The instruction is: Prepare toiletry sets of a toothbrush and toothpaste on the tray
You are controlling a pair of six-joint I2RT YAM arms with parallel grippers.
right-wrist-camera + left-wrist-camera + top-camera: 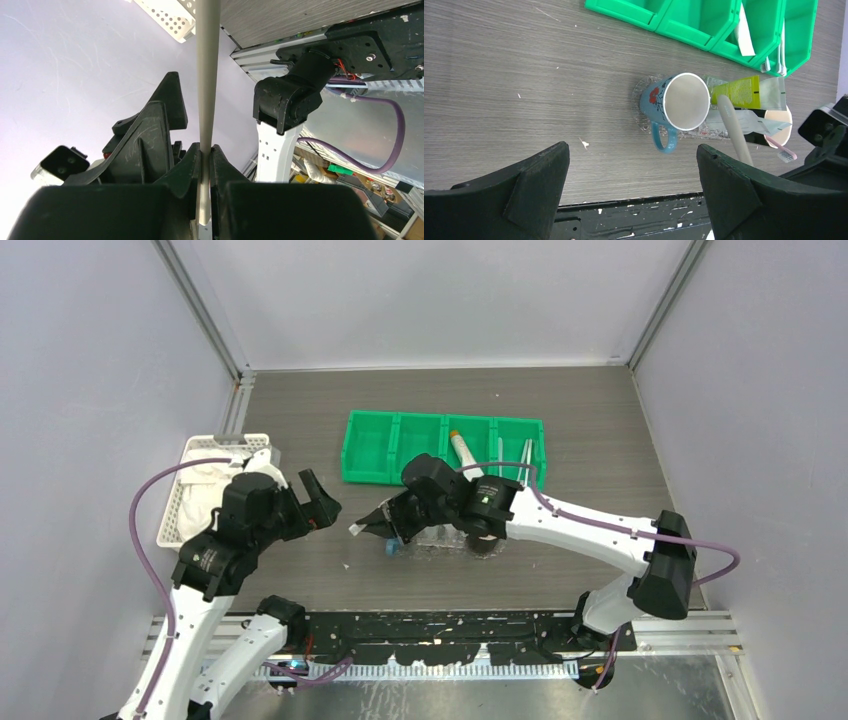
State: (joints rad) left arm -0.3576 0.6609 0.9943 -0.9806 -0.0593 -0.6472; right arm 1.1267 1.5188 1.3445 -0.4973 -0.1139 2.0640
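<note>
My right gripper [372,527] [205,150] is shut on the pale grey handle of a toothbrush [206,75] [735,131], held high above the left end of the clear speckled tray [638,107] [440,543]. On the tray stand a blue flowered mug [680,102] [391,549] and a dark cup with a cream inside [777,123]. A yellow-green toothpaste tube [744,91] lies beside them. A pink toothbrush [782,150] pokes out by the dark cup. My left gripper [316,504] [632,150] hangs open and empty, left of the tray.
The green four-compartment bin [372,448] [684,25] sits behind the tray, with an orange-capped tube [461,450] and wrapped brushes [526,456] in its right compartments. A white mesh basket [200,490] [167,12] with white contents stands at the far left. The black base rail [450,640] runs along the near edge.
</note>
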